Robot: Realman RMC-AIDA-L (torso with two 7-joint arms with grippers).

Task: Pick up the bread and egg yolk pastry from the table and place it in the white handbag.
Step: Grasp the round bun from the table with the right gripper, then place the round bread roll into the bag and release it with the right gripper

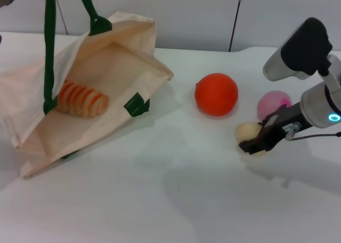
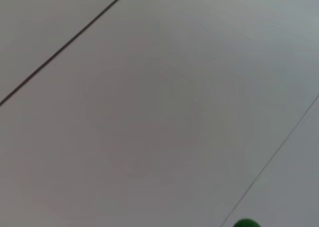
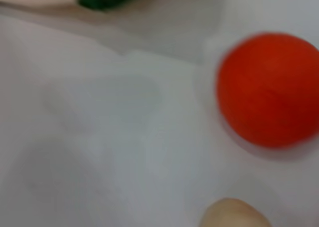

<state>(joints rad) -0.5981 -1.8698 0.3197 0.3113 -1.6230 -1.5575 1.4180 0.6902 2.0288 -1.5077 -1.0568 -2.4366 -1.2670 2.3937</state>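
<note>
Now right tool (image 1: 254, 142) pinching egg yolk pastry (image 1: 247, 132) on table (image 1: 160, 200), bread (image 1: 81, 99) inside white handbag (image 1: 114, 56).

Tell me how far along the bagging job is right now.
Done: the bread lies inside the handbag. In hand: the right hand is at the pastry on the table, fingers around it. Left: lifting the pastry and placing it in the handbag. The left hand is out of view.

bare white lab table (image 1: 160, 200)
</note>
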